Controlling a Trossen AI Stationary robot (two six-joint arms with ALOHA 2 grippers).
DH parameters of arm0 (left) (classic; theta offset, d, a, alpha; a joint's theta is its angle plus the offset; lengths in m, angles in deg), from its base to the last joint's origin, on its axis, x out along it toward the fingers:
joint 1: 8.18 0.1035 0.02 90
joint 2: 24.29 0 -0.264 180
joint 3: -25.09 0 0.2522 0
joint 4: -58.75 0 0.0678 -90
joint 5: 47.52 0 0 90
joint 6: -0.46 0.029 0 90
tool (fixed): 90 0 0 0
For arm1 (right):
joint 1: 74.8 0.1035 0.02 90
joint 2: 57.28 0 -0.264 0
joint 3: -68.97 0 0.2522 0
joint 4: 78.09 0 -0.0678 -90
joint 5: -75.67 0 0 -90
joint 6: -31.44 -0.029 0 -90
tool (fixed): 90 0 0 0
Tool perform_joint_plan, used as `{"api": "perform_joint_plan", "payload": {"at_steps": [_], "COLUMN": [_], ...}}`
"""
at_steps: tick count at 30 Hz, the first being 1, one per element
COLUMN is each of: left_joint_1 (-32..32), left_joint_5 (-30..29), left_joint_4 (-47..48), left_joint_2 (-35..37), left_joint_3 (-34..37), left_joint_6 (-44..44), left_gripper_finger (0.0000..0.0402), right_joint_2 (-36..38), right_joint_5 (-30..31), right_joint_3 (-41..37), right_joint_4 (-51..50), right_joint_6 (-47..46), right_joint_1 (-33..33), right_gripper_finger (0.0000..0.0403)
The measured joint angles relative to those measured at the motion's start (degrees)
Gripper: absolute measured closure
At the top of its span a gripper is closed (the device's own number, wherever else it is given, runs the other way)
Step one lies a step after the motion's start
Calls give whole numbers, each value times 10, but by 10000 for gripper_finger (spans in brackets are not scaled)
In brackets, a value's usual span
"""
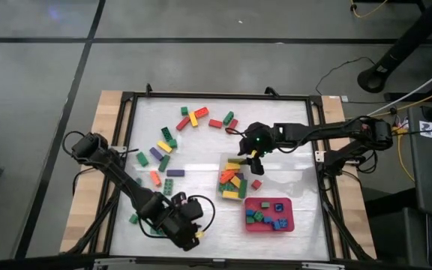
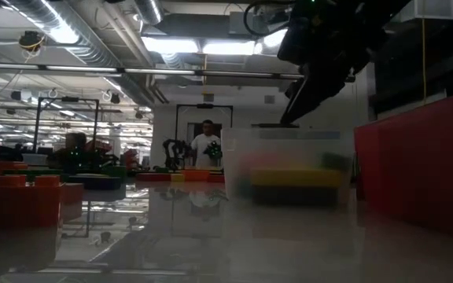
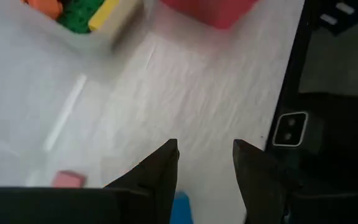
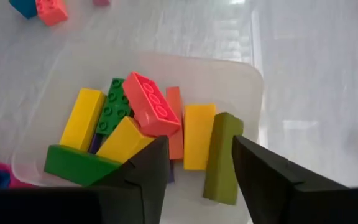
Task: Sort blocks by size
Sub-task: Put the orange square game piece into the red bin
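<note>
Right wrist view: long blocks [image 4: 143,124], yellow, green, red and orange, are piled in the clear tub [image 4: 241,78] just ahead of the parted, empty fingers of the right gripper [image 4: 199,163], which is held above the tub's near edge. Small blocks are kept in the red tray [image 1: 286,205]. More are scattered beyond. The left gripper [image 3: 205,163] is lowered near the table's [image 3: 185,93] front edge, fingers apart, nothing grasped.
</note>
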Motion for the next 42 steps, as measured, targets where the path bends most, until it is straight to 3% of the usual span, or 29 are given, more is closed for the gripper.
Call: {"api": "perform_joint_plan", "payload": {"at_steps": [9,18,30,42], "left_joint_1": [-5,6,29,32], "left_joint_5": [16,19,41,73], "left_joint_4": [17,53,82,87], "left_joint_2": [-29,-56,-59,-61], "left_joint_3": [7,8,8,8], "left_joint_6": [-58,-78,-86,-95], "left_gripper_finger": [260,260,260,171], "right_joint_2": [1,1,1,1], "right_joint_5": [0,-43,-43,-44], "right_joint_3": [0,0,0,0], "right_joint_4": [-1,-5,-33,-68], "right_joint_6": [-57,-56,-56,-54], "right_joint_1": [0,0,-1,-1], "right_gripper_finger": [212,216,217,217]}}
